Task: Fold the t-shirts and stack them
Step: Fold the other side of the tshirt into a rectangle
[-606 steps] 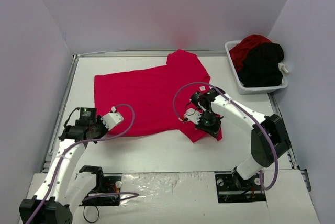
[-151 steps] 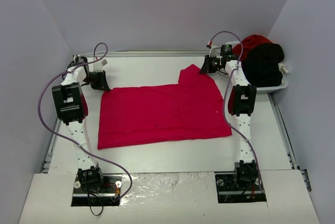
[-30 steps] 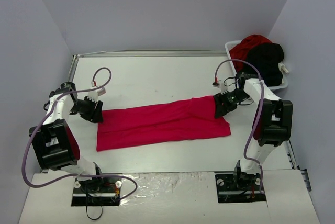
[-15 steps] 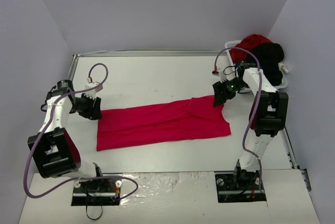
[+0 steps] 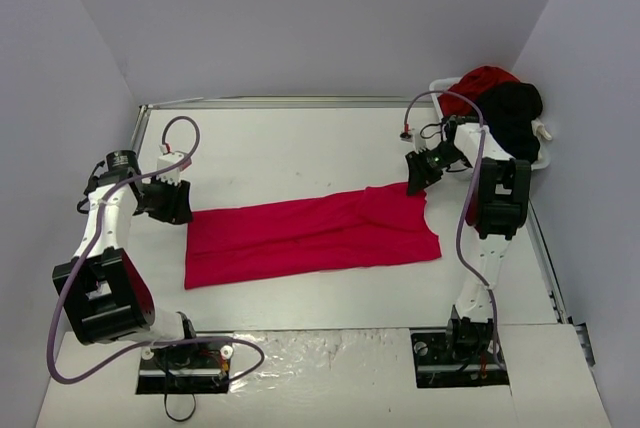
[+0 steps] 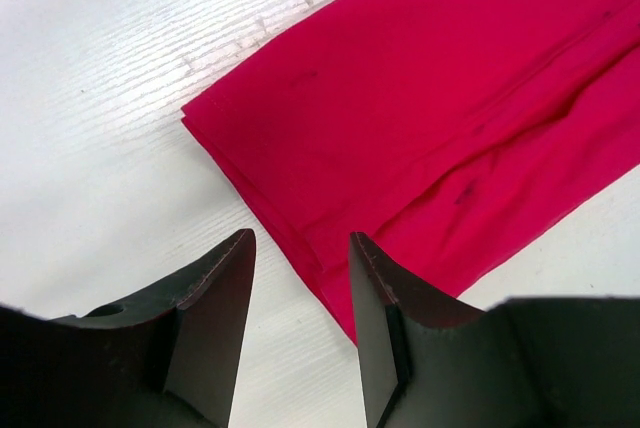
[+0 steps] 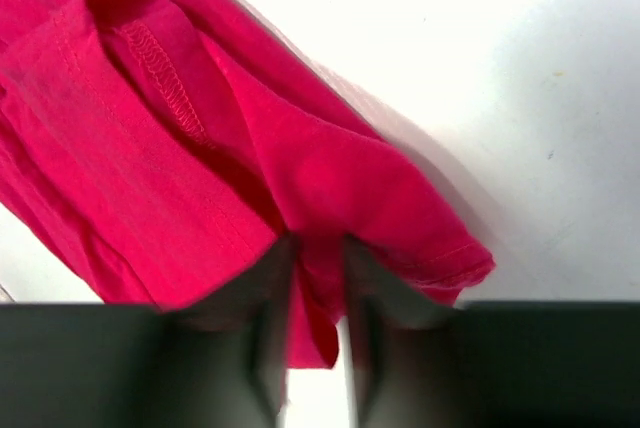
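The task is in its early part: one red t-shirt lies on the desk folded lengthwise into a long band, with the crosswise folds and all stacking, as far as I can judge, not yet done. It stretches between the two end effectors. Its doubled left end lies just below and ahead of the left end effector, whose fingers stand apart and hold nothing. The right end effector has its fingers drawn close around a raised ridge of the sleeve at the band's far right corner, and it appears to pinch that cloth. Behind and to the right of it, a white plastic basket holds a second red t-shirt and a black t-shirt, both bunched and unfolded. The red cloth is a thin, matte, limp knit with stitched hems, and its layered edges show as fine parallel lines. The desk top is white and faintly grained.
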`<state>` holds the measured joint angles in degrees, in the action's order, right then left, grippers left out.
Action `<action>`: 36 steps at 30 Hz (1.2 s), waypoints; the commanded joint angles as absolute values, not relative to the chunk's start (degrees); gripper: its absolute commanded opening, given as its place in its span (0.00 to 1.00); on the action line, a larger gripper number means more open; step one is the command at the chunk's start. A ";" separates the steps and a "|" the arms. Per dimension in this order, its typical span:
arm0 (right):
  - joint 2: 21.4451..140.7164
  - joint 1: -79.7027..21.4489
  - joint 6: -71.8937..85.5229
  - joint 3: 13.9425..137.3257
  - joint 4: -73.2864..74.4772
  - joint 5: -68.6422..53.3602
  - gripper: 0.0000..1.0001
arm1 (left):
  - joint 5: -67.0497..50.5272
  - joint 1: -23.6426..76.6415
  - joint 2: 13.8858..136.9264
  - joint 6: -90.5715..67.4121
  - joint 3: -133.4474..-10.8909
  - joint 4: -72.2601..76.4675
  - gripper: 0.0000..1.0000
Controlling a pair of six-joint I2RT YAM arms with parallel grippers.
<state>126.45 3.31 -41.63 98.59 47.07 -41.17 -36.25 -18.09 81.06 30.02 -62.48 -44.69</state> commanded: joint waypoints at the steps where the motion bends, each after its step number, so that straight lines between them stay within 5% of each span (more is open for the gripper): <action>1: 126.39 3.08 -42.80 100.37 50.71 -41.84 0.15 | -36.56 -18.46 80.68 28.65 -65.48 -44.38 0.41; 2: 126.30 2.99 -42.98 100.11 50.89 -41.75 0.00 | -36.82 -18.46 80.77 28.57 -65.57 -44.38 0.41; 28: 117.16 2.11 -46.32 92.29 56.07 -43.24 0.01 | -37.00 -18.46 76.55 29.79 -60.29 -44.12 0.41; 30: 117.25 2.02 -46.49 92.11 55.99 -43.24 0.11 | -36.74 -18.46 76.55 29.80 -60.12 -43.95 0.41; 31: 117.33 1.93 -46.41 92.20 55.90 -43.24 0.30 | -36.65 -18.46 76.64 29.88 -60.12 -44.03 0.41; 36: 118.21 2.02 -46.32 93.51 55.55 -43.06 0.50 | -36.91 -18.46 76.90 29.36 -60.21 -43.86 0.41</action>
<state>117.27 2.46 -45.87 92.44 52.53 -41.85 -36.38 -18.13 78.83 29.32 -60.07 -43.48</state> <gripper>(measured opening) 0.481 0.410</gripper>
